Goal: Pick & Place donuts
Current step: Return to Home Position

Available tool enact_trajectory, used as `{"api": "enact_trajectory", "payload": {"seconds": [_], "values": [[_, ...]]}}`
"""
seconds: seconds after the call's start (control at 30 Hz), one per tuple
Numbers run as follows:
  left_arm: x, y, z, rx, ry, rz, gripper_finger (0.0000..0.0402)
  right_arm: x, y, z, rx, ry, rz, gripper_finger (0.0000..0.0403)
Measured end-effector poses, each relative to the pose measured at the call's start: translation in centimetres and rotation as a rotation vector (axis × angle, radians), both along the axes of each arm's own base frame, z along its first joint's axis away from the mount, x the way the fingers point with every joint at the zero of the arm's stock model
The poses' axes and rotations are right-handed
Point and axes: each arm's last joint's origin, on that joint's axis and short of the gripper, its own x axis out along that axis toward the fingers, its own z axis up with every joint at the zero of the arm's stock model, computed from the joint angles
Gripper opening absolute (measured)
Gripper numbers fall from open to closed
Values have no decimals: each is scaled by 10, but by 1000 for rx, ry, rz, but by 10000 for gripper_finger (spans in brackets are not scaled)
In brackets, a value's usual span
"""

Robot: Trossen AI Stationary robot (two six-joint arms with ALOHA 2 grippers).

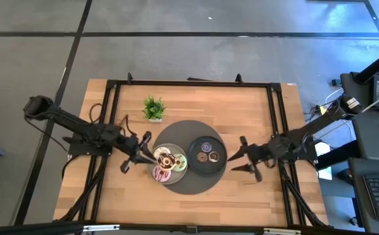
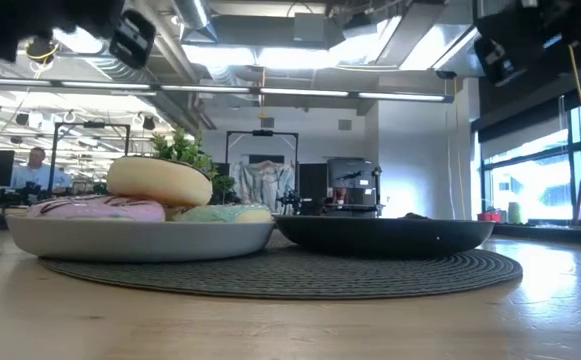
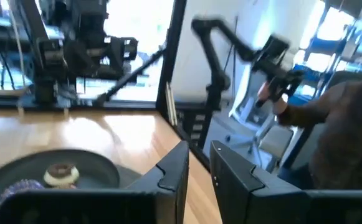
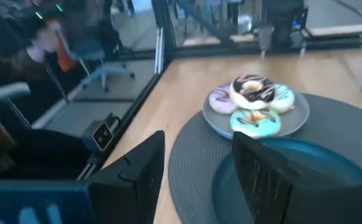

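Several donuts lie piled on the grey plate (image 1: 155, 155): a chocolate one with white drizzle (image 4: 252, 88), a pink one, a green one and a white one. The low view shows a cream donut (image 2: 160, 180) on top of a pink striped one (image 2: 95, 208). Three mini donuts (image 1: 207, 154) lie on the dark plate (image 1: 194, 145); two show in the left wrist view (image 3: 61, 175). My left gripper (image 1: 137, 153) hovers open at the grey plate's left side. My right gripper (image 1: 242, 158) hovers open to the right of the dark plate. Neither holds anything.
Both plates rest on a round grey placemat (image 1: 196, 183) on the wooden table. A small green potted plant (image 1: 153, 108) stands toward the far left. A black frame (image 1: 111, 91) rims the table. A person (image 3: 349, 130) is beyond the table's front side.
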Motion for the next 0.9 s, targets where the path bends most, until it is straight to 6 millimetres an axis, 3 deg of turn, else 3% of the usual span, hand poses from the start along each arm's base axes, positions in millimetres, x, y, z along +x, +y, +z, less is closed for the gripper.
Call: {"api": "enact_trajectory", "payload": {"seconds": [0.23,0.63,0.9], "values": [[-16,32,-22,-45,-12,86,58,-24,-24,-9,28,-82,9,188],[-36,57,-45,-42,-42,138,59,-53,-50,-35,57,-200,-11,188],[-46,69,-35,-42,-114,67,55,-64,-58,-46,72,-272,-30,188]]}}
